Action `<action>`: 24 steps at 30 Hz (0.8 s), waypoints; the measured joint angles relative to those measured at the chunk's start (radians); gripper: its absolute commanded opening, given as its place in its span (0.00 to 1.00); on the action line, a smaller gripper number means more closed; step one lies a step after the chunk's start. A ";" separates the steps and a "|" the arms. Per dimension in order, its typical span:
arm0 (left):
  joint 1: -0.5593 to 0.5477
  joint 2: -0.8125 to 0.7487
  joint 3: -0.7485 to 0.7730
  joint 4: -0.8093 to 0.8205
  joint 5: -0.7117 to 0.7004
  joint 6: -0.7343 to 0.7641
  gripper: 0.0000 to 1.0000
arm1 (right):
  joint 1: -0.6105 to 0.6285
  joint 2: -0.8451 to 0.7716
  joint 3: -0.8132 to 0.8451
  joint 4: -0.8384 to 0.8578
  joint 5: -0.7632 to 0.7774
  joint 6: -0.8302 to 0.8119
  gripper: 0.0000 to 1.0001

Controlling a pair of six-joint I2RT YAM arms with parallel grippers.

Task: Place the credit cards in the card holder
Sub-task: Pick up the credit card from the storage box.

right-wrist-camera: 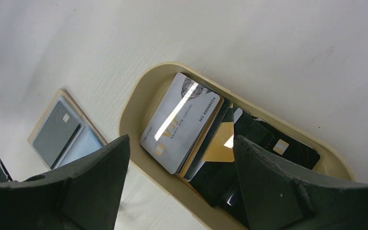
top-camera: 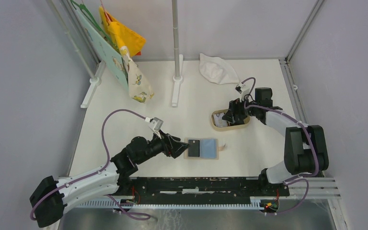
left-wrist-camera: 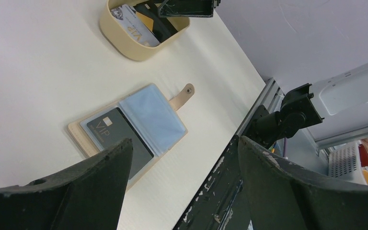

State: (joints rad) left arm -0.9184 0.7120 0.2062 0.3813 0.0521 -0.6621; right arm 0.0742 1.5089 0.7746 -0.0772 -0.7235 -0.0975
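The card holder (top-camera: 202, 148) lies open on the worktop (top-camera: 254, 155), one black card (left-wrist-camera: 117, 139) pocketed, left end effector (top-camera: 182, 147) spread at its left edge, not touching it; right end effector (top-camera: 231, 116) hangs spread over the credit cards (right-wrist-camera: 187, 127) in the oval tray (right-wrist-camera: 135, 96).

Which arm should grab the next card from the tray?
Right. The right gripper hangs open directly over the tan tray holding the loose cards. The left gripper sits open beside the card holder, well away from the tray.

1 card holder (left-wrist-camera: 149, 117); 1 card (left-wrist-camera: 116, 138) in it; 1 tray (left-wrist-camera: 118, 44).
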 measured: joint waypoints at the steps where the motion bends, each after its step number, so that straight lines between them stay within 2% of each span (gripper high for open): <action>1: 0.000 0.000 0.000 0.003 0.002 0.000 0.86 | -0.003 0.003 0.000 0.003 -0.003 0.005 0.84; 24: 0.000 0.011 -0.001 0.021 0.003 -0.003 0.86 | -0.025 0.031 -0.003 0.027 -0.082 0.031 0.84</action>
State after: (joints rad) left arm -0.9184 0.7235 0.2054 0.4026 0.0555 -0.6647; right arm 0.0494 1.5402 0.7712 -0.0498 -0.8051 -0.0666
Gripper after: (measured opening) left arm 0.858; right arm 0.836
